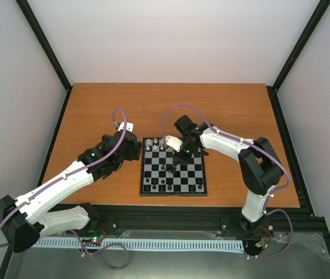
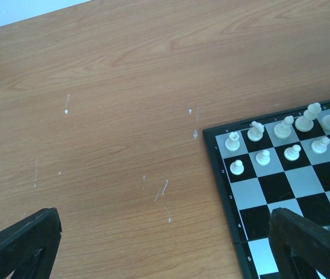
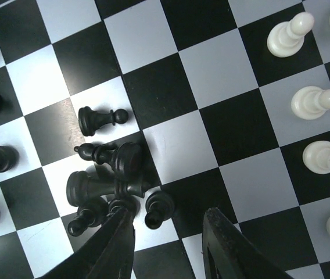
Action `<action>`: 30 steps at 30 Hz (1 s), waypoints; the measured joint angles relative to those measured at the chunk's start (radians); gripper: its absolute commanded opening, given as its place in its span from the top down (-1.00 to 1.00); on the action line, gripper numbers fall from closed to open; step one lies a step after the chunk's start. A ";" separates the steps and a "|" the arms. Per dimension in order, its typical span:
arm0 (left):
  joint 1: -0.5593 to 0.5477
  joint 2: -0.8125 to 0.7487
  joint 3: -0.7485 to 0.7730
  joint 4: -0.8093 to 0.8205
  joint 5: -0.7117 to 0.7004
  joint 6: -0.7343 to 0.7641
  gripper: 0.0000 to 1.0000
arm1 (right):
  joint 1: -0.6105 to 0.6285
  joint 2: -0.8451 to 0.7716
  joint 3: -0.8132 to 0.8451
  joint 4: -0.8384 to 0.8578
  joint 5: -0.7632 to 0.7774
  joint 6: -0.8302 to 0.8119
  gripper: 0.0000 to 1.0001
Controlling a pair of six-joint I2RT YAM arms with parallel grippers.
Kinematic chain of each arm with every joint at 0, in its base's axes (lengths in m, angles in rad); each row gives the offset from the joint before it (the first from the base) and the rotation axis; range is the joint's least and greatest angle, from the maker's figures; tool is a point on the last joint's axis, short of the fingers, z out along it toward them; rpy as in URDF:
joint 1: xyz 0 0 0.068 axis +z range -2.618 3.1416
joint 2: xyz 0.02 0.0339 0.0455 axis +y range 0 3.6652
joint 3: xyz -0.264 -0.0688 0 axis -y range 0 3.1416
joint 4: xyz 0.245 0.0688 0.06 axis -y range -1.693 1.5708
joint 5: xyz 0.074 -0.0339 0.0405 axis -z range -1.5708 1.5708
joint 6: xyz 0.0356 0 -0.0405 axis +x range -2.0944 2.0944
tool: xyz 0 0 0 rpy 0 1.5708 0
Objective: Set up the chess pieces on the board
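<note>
Pieces (image 3: 107, 180): some black ones are lying toppled in a heap mid-board (image 3: 223, 70); white ones (image 2: 287, 133) are standing in two rows at its far edge.
Handling: light, hard, smooth and tippy, I judge; pinching one across its slim neck is looking safest.
Right gripper (image 3: 168, 218): hovering low at the heap, jaws part-way apart, straddling an upright black piece, clamping nothing.
Left gripper (image 2: 165, 218): hanging over the table (image 2: 124, 87) left of the board, jaws spread wide, holding nothing.
In the way: neighbours are crowding that piece; a finger is risking nudging them.
</note>
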 measured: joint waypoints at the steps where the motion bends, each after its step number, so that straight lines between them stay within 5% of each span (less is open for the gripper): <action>1: 0.000 -0.002 0.000 0.001 0.010 0.010 -1.00 | 0.000 0.007 0.003 0.001 0.000 0.001 0.36; 14: 0.000 -0.006 0.000 0.002 0.062 0.061 -0.99 | 0.000 0.035 0.016 0.000 0.026 0.017 0.64; 30: 0.000 -0.006 0.000 0.002 0.076 0.078 -0.99 | 0.000 0.043 0.016 0.002 0.045 0.020 0.70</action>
